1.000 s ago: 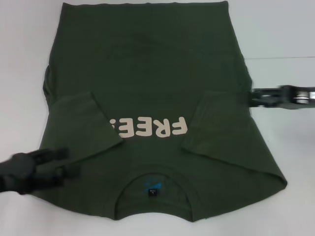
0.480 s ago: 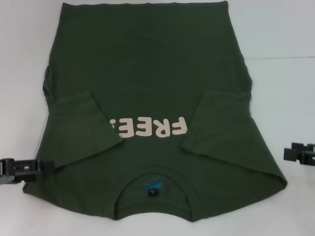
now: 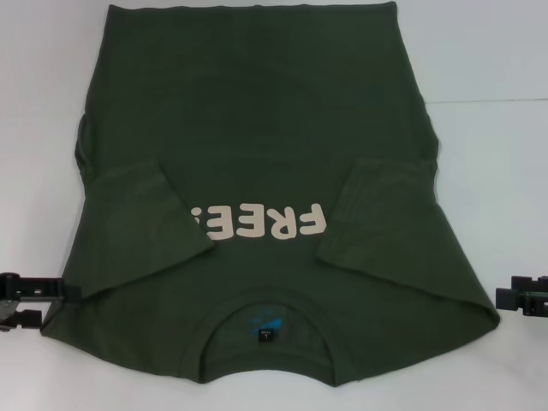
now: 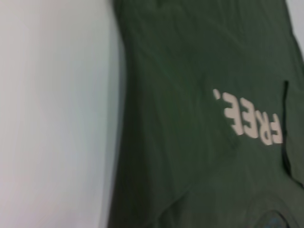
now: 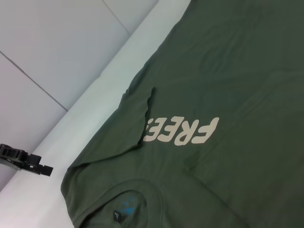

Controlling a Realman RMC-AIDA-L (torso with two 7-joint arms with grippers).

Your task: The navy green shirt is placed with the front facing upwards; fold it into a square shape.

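- The left gripper (image 3: 64, 291) sits low at the robot's left, its tip touching or just beside the shoulder edge of the navy green shirt (image 3: 257, 128); its fingers are parted.
- The right gripper (image 3: 501, 297) sits opposite at the robot's right, level with the other shoulder corner and just beside it; whether its fingers are parted or closed cannot be told from these views.
- The shirt lies flat and front-up on the white table (image 3: 488, 68), collar (image 3: 267, 300) nearest the robot, hem at the far end, both sleeves folded inward over the chest beside the cream "FREE!" lettering (image 3: 261, 223).
- Judged from the cloth's look: light, soft and limp, likely to sag and drag if lifted by one point.
- The two shoulder corners, pinched through both layers, look like the sensible holds for carrying the collar end toward the hem.
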